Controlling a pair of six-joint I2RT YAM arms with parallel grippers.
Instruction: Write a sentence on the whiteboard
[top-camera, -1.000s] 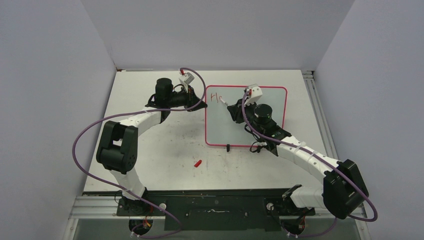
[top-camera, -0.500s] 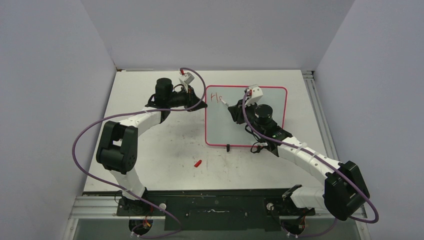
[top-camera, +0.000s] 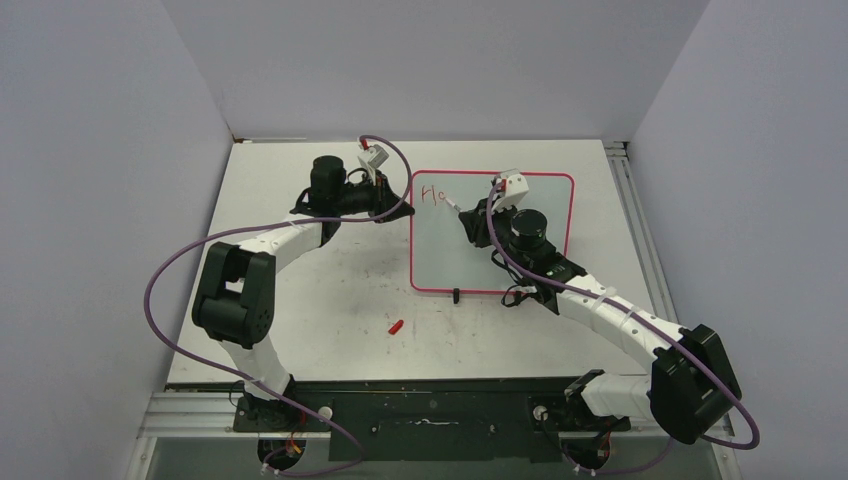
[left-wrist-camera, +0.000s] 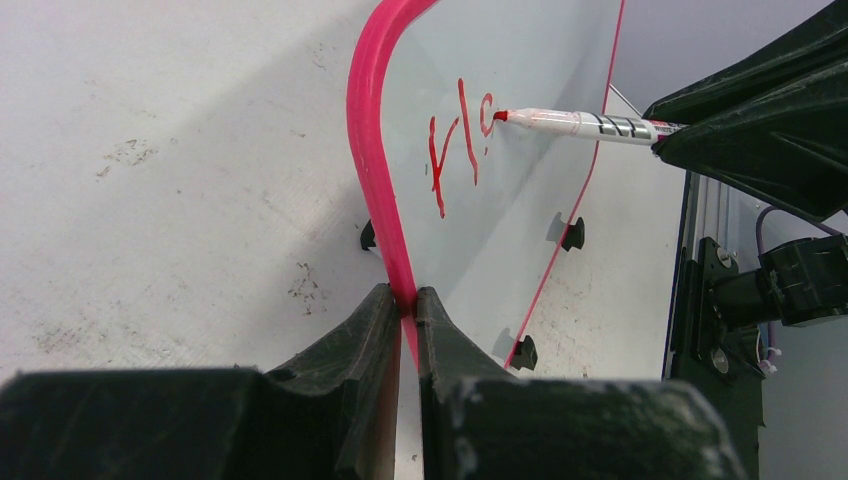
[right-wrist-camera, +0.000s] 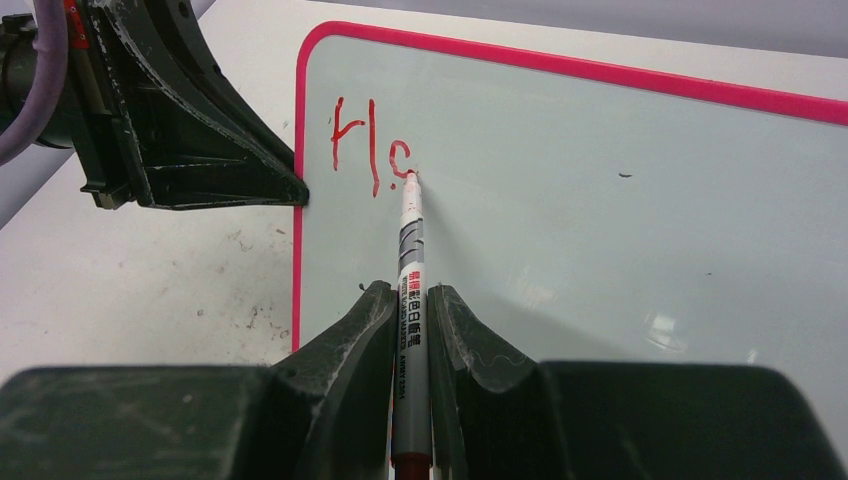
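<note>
From above, the whiteboard (top-camera: 450, 262) is standing up on the tabletop (top-camera: 330, 290), right of the middle and towards the far side, its pink rim running all round; the sentence (top-camera: 432, 195) is showing only as its first red strokes, an "H" and a curl like a "c", in the board's top left corner; the left arm (top-camera: 270, 245) is reaching across to the board's left edge, and the right arm (top-camera: 600, 310) is stretching across the board from the near right, pointing a marker (top-camera: 453, 206) at the writing; a small red piece (top-camera: 396, 326) is lying on the tabletop, near the board's bottom edge and apart from it. In the left wrist view, the left fingers (left-wrist-camera: 365, 340) are standing narrow, pinching the board's pink rim between them; beyond them the marker's red tip is touching the board at the curl, and small black feet (left-wrist-camera: 572, 232) are showing along the board's edges. In the right wrist view, the right fingers (right-wrist-camera: 360, 330) are closing tightly on the grey barrel of the marker, which is sticking out straight ahead with its tip resting on the board at the end of the curl, just right of the "H"; the other arm's black fingers are touching the rim at the left edge, beside the writing; the rest of the board is showing pale and unmarked apart from one tiny dark speck.
</note>
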